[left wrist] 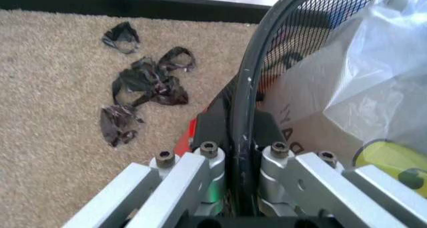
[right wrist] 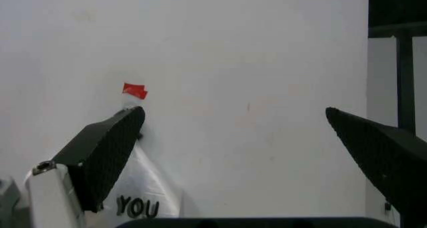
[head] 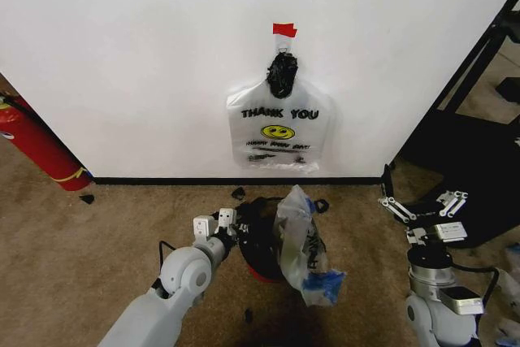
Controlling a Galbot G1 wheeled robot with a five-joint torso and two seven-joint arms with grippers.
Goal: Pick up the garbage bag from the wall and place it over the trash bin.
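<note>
Garbage bag [head: 280, 129]: hung flat against the wall [head: 146, 54] by gathered black handles under a small piece of red tape [head: 284, 30]; the "THANK YOU" print and yellow smiley face are turned outward, and its lower edge is seen just above the black baseboard [head: 162, 179]. In the right wrist view its upper corner and the letters "YOU" [right wrist: 143, 198] are seen behind one finger.

Trash bin [head: 258, 237]: stood on the carpet [head: 97, 233] below the hanging bag, black mesh with a red base; a second crumpled see-through bag [head: 302, 245] with blue patches is draped in and over its right side.

Left gripper [head: 224, 223]: placed low at the bin's left rim; in the left wrist view [left wrist: 243, 158] the fingers [left wrist: 207, 153] are seen closed narrowly on the black rim wire [left wrist: 241, 88], one on each side of it.

Right gripper [head: 422, 205]: held raised to the right of the bin, well apart from it, pointed toward the wall; the fingers [right wrist: 110, 143] are spread wide with nothing between them.

Carpet scraps [left wrist: 143, 83]: torn black plastic pieces are scattered on the floor just beside the bin, near the baseboard.

Fire extinguisher [head: 36, 148]: leaned at the wall on the far left.
</note>
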